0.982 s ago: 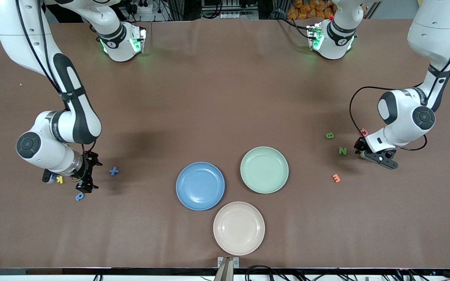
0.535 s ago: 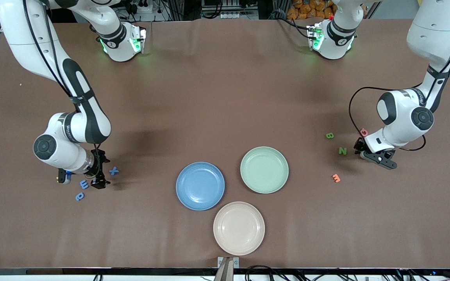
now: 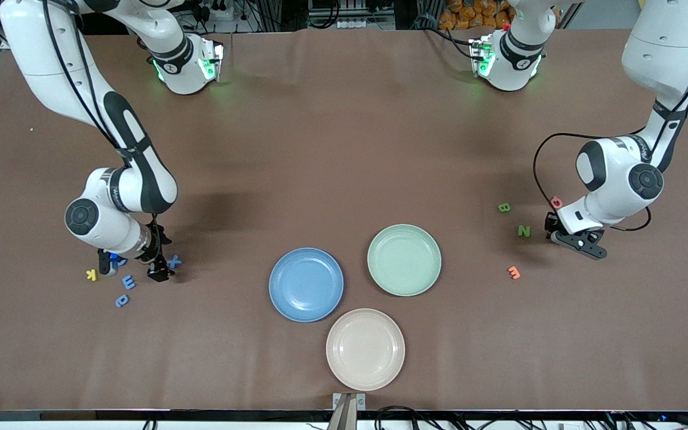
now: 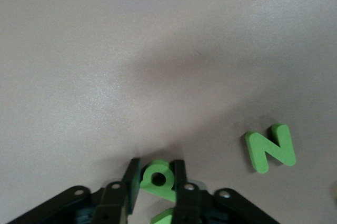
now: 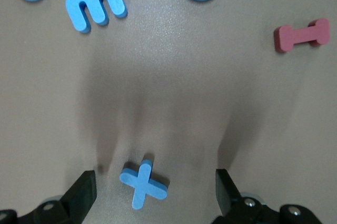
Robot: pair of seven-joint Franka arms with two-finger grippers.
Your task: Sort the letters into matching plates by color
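The blue plate (image 3: 306,285) and the mint green plate (image 3: 404,260) sit side by side mid-table, both empty. My right gripper (image 3: 160,258) is open and low over the blue X (image 3: 174,261). In the right wrist view the X (image 5: 143,182) lies between its fingertips (image 5: 85,188), and further blue letters lie close by (image 5: 95,5). My left gripper (image 3: 550,230) is shut on a green letter with a round hole (image 4: 158,176), down at the table. A green N (image 3: 524,230) and a green B (image 3: 503,208) lie beside it.
A cream-white plate (image 3: 365,349) sits nearer the front camera than the two plates. A yellow K (image 3: 91,275), blue letters (image 3: 128,282) and a dark red letter (image 5: 301,34) lie by the right gripper. Orange (image 3: 513,272) and pink (image 3: 556,202) letters lie by the left gripper.
My right arm has moved toward the plates, bringing its open gripper round the blue X and uncovering the yellow K and a blue letter. The left gripper has barely moved.
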